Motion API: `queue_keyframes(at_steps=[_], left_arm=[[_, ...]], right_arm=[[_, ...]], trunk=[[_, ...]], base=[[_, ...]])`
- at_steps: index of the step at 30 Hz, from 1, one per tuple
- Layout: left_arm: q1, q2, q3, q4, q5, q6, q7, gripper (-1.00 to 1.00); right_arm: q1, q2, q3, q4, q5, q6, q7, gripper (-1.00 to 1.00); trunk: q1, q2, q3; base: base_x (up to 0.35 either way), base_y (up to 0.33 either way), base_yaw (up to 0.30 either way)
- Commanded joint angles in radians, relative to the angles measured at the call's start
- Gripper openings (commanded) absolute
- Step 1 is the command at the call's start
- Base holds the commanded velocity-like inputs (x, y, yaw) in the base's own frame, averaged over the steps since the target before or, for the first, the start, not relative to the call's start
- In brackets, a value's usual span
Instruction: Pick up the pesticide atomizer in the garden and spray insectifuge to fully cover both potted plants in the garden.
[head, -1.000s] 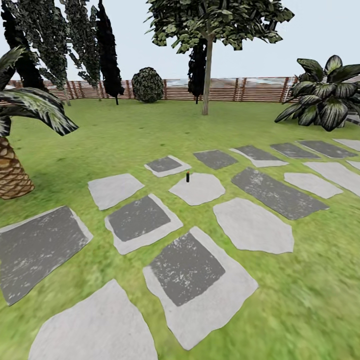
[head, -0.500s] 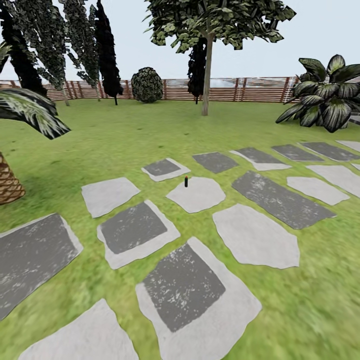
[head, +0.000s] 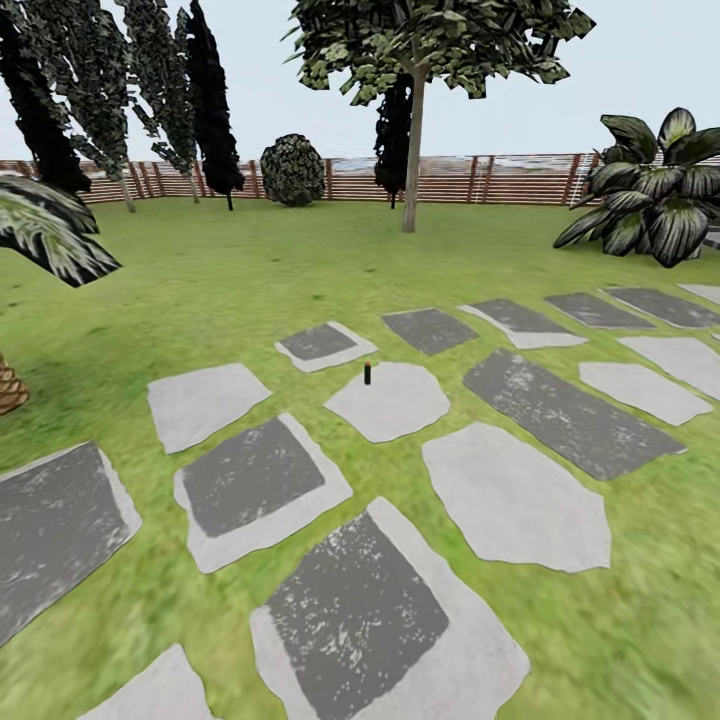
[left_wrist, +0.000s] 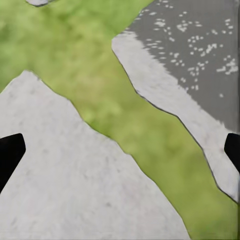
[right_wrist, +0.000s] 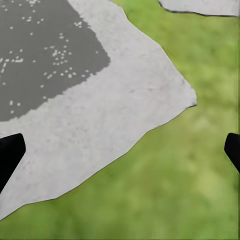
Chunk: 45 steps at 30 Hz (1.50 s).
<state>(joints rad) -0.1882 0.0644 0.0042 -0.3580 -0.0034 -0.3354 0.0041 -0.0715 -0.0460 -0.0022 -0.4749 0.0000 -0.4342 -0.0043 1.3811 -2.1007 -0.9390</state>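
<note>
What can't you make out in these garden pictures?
- Small dark upright object on a pale slab, head view: too small to identify.
- Palm trunk, head view: cut off by the edge.
- Left gripper and right gripper, wrist views: fingertips barely enter at the edges.

garden | lawn (head: 250, 270) | stepping slabs (head: 515, 495) | wooden fence (head: 500, 180)

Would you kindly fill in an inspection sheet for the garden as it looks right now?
Surface: lawn with grey slabs.
Job's things: atomizer upright at the edge of a pale slab; potted plants nothing seen.
Clutter: nothing seen.
Grippers: left gripper and right gripper both open, nothing between the fingers, above slabs and grass.
Cables: nothing seen.
Surroundings: fence, tree, round bush, palm frond.
</note>
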Motion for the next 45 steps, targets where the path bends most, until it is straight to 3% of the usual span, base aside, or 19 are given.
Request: queue_keyframes(at_steps=[1,45], left_arm=[[0.0,0.0,0.0,0.001,0.0,-0.003,0.0,1.0],[0.0,0.0,-0.001,0.001,-0.001,-0.002,-0.001,1.0]], right_arm=[[-0.001,0.0,0.0,0.001,0.0,-0.003,0.0,1.0],[-0.001,0.0,0.003,0.002,0.002,-0.003,0.0,1.0]], trunk=[[0.0,0.0,-0.001],[0.0,0.0,-0.001]], base=[[0.302,-0.136,0.0],[0.283,-0.164,0.0]])
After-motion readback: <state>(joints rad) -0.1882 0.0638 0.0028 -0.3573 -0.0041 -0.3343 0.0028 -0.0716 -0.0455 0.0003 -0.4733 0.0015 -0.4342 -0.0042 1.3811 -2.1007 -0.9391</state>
